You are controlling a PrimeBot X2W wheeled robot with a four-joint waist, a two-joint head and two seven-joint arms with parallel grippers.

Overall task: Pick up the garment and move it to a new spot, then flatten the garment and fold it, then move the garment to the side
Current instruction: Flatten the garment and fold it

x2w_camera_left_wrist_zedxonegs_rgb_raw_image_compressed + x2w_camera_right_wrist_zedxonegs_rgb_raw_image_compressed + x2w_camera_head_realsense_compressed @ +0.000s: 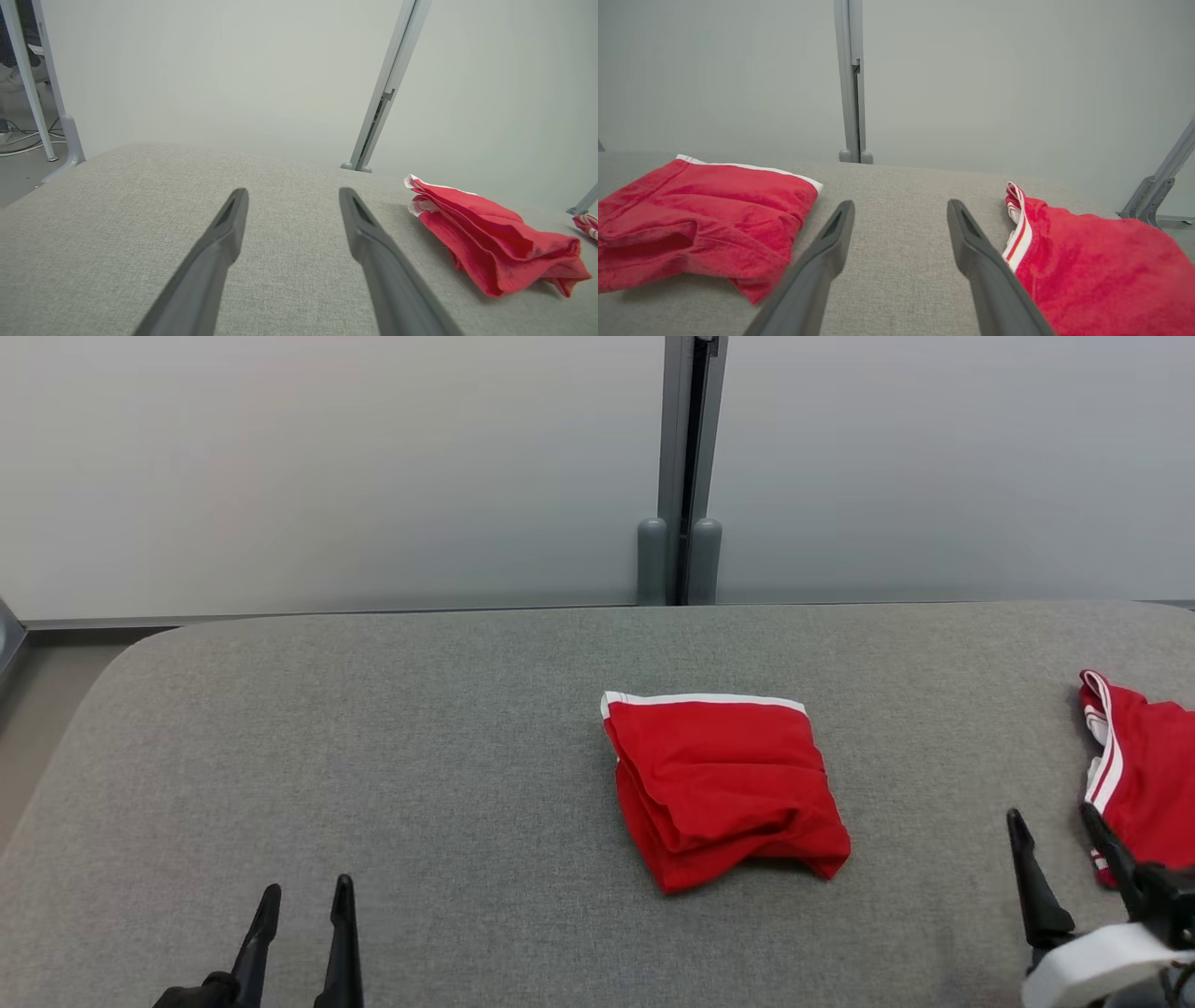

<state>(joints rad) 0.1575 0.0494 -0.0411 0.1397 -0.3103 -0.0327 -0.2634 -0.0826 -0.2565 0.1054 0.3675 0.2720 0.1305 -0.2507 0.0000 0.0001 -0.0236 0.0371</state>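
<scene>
A red garment (724, 784) with a white band lies folded into a thick square in the middle of the grey padded table (420, 756); it lies to the right in the left wrist view (490, 238) and to the left in the right wrist view (700, 210). A second red garment (1148, 775) with red-and-white trim lies at the table's right edge. My right gripper (1052, 812) stands open and empty just left of it, its right finger near the trim (1017, 233). At the lower left, my left gripper (307, 885) is open and empty over bare cloth.
A pale partition wall with a grey post (686, 476) runs behind the table's far edge. The table's rounded left corner (140, 644) drops off to the floor. A wide stretch of bare grey surface lies between the left gripper (293, 191) and the folded garment.
</scene>
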